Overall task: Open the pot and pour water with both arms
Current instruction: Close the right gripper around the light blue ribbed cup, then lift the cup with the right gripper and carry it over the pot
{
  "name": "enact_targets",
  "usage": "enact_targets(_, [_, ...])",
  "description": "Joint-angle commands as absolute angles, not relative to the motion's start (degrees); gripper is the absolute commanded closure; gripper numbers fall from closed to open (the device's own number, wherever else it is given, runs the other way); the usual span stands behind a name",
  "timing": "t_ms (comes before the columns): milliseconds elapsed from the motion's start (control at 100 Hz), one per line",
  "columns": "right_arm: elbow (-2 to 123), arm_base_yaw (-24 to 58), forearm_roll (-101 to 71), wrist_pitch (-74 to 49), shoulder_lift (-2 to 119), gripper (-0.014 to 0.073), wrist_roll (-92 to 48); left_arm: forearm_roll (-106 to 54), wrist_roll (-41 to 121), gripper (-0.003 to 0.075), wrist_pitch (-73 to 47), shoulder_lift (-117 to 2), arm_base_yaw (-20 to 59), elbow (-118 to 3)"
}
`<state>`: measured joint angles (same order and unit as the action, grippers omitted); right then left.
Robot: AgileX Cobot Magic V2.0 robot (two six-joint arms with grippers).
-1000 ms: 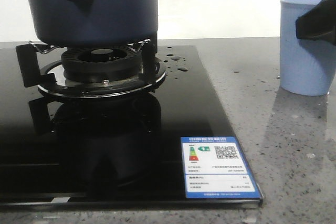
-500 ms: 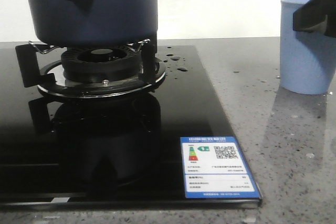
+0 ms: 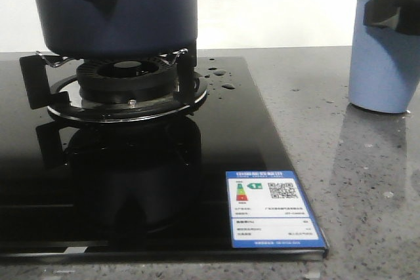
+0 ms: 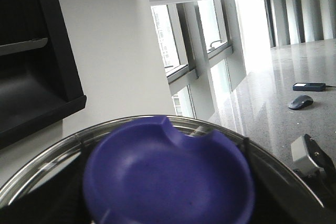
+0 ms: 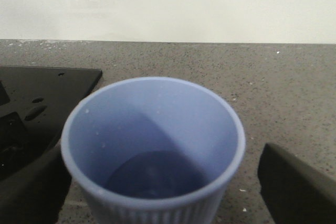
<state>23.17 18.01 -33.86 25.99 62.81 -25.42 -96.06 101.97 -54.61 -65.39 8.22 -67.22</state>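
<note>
The pot (image 3: 118, 11), a large dark navy-blue round vessel with smooth matte sides and a stubby handle with a hole, sits on the burner grate (image 3: 125, 86) of a black glass stove (image 3: 164, 181), at the left of the front view. Small drops of water (image 3: 223, 78) lie on the glass just beside the burner.

The light blue ribbed cup (image 5: 153, 150) stands upright on the grey speckled counter (image 3: 367, 175), to the right of the stove and well apart from the pot. It holds a little liquid at the bottom.

The right gripper (image 5: 157, 182) is the arm nearer the cup. Its two black fingers (image 5: 296, 184) stand spread on either side of the cup wall, one at each side, with a visible gap, so it is open and not yet gripping. In the front view only a black angular part of it shows, overlapping the cup's rim.

The left gripper's fingers cannot be made out in its wrist view. That view shows a blurred purple-blue knob (image 4: 168, 174) on a glass lid with a metal rim (image 4: 47, 166), filling the lower part. It appears to be held up, but whether the fingers clamp it cannot be told.
</note>
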Motion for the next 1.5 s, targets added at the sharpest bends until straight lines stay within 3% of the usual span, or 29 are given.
enact_targets(0, [26.0, 17.9, -32.7, 29.9, 64.0, -0.0053, -24.8, -102.0, 101.5, 0.0393, -54.8, -64.0, 8.3, -69.4])
enact_targets(740, [27.8, 17.9, -21.0, 39.5, 74.1, -0.0038, -14.7, -102.0, 101.5, 0.0393, -54.8, -64.0, 8.3, -69.4])
enact_targets(830, [27.8, 17.9, -21.0, 39.5, 74.1, 0.0040, -14.7, -102.0, 101.5, 0.0393, -54.8, -64.0, 8.3, -69.4])
enact_targets(1010, [27.8, 17.9, -21.0, 38.6, 74.1, 0.0277, -14.7, -102.0, 101.4, 0.0393, -54.6, -62.7, 8.3, -69.4])
enact_targets(1120, [27.8, 17.9, -21.0, 36.5, 73.4, 0.0363, -14.7, -102.0, 101.2, 0.0393, -53.0, -60.8, 8.3, -69.4])
enact_targets(1320, [29.6, 19.9, -17.3, 32.9, 64.6, 0.0381, -14.7, -100.8, 96.8, 0.0393, -47.3, -55.3, 8.3, -69.4])
enact_targets(1490, [42.1, 21.7, -6.2, 16.3, 60.1, 0.0379, -14.7, -98.6, 96.6, 0.0393, -44.4, -51.6, 8.3, -69.4])
